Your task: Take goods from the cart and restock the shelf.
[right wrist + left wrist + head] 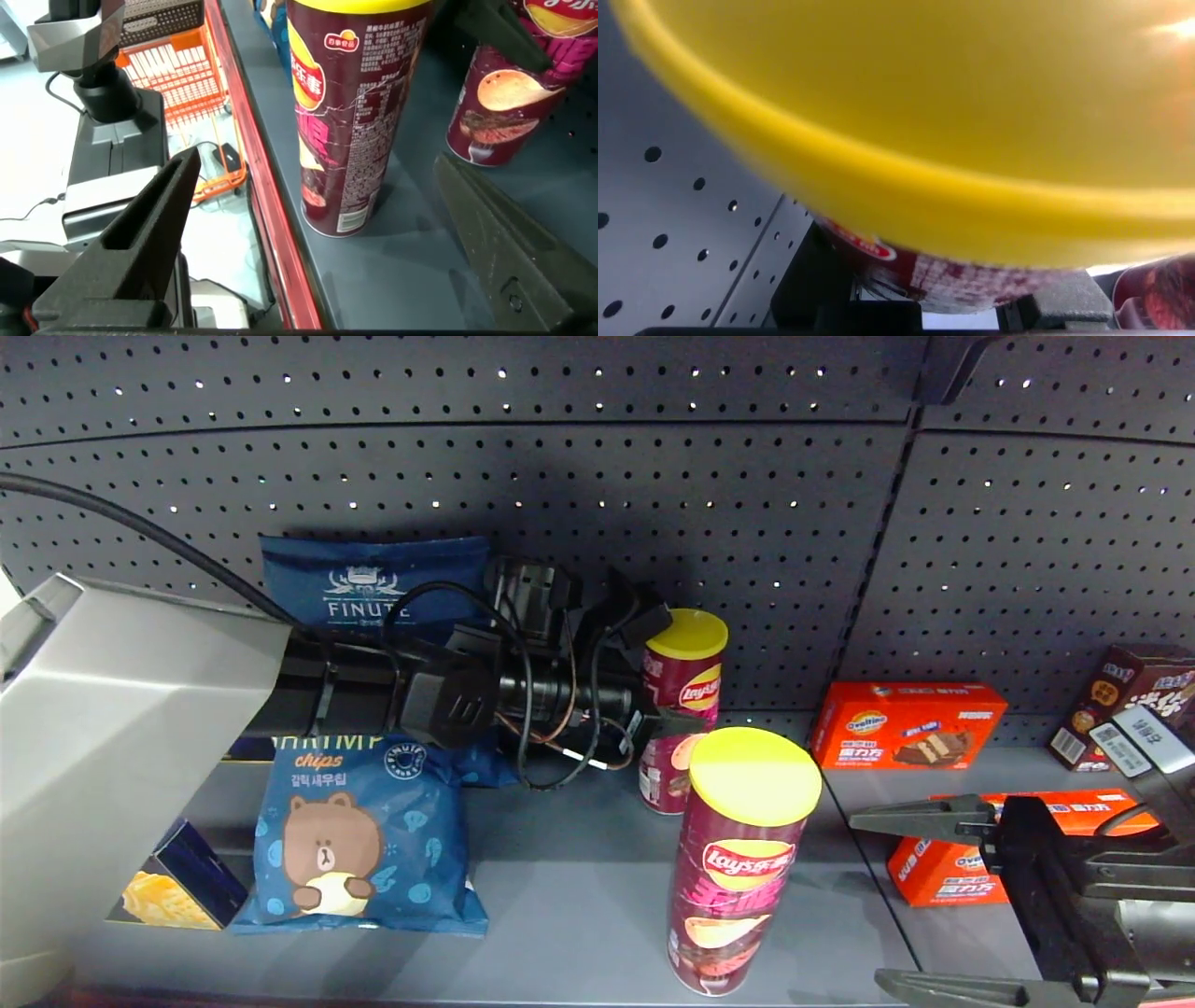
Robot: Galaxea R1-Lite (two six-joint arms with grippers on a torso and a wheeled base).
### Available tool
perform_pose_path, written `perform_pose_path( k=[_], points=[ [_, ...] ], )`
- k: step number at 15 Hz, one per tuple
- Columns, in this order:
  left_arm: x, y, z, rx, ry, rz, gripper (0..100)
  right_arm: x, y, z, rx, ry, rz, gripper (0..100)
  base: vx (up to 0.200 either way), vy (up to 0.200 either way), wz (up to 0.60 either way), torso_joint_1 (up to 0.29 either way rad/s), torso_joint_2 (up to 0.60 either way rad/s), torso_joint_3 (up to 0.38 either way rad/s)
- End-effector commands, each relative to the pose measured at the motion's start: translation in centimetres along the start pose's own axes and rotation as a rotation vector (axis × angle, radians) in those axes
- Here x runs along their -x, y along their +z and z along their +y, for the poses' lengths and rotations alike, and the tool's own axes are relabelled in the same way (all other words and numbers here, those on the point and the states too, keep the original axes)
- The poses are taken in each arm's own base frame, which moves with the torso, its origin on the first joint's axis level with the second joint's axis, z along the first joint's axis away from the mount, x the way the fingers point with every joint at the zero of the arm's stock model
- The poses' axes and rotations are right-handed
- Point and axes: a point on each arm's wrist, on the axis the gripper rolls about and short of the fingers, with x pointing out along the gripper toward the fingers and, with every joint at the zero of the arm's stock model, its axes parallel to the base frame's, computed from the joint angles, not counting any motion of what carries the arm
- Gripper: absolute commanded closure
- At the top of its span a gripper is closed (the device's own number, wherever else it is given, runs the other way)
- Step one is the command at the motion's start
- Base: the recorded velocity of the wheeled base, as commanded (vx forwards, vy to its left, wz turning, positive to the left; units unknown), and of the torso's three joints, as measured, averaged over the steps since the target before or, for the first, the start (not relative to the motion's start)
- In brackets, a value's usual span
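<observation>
Count: 2 maroon cylindrical chip cans, yellow plastic lids. Rear can [681, 686] is clamped in left gripper [668, 717]. Front can [739, 868] stands at its 6 o'clock, near the front edge of the grey metal shelf [579, 882]. Right gripper [866, 901], jaws apart, sits at the front can's 3 o'clock. Bare shelf at 9 o'clock.

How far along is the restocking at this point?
Done: one chip can stands at the shelf front. In hand: the left pincer grips a second can at the back, not yet released. Left: the open right pincer is empty; whether the cart holds more can't be told.
</observation>
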Motion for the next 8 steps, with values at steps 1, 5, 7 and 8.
perform_pose_path(
  k=[1,5,7,8],
  points=[
    [-0.13,-0.13,0.06,0.0,0.0,0.001,100,0.07,-0.07,-0.06,-0.002,-0.005,0.002,0,0.0,0.0,0.0,0.0,0.0,0.0],
    [-0.4,-0.59,0.2,0.006,0.0,0.01,100,0.07,0.02,-0.16,-0.001,-0.008,0.0,0,0.0,0.0,0.0,0.0,0.0,0.0],
    [-0.37,-0.76,0.21,0.008,0.002,0.017,100,0.11,-0.07,-0.18,-0.003,-0.011,0.002,0,0.0,0.0,0.0,0.0,0.0,0.0],
    [-0.38,-0.88,0.27,0.01,0.004,0.02,0,0.12,-0.12,-0.16,-0.004,-0.011,0.003,0,0.0,0.0,0.0,0.0,0.0,0.0]
  ],
)
